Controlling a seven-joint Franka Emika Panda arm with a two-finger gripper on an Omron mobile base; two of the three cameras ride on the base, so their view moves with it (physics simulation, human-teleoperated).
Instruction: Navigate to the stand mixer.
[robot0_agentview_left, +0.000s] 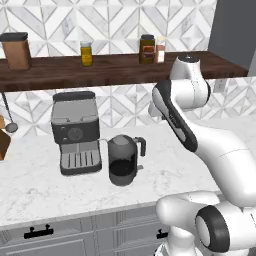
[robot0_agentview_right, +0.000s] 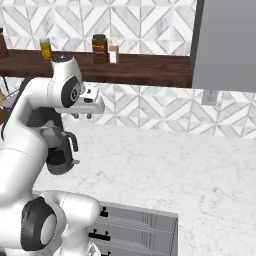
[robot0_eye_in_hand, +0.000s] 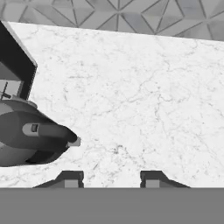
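The two appliances standing on the white marble counter (robot0_agentview_left: 30, 185) were a boxy grey espresso machine with a drip tray (robot0_agentview_left: 75, 132) and, just beside it, a dark grey rounded kettle with a handle (robot0_agentview_left: 122, 160). Neither of them was the stand mixer. Both stood upright near the patterned tile wall.

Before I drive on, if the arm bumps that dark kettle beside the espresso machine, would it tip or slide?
The kettle looks taller than it is wide, so it could tip as well as slide on the smooth marble counter. Its side handle could make it turn when pushed.
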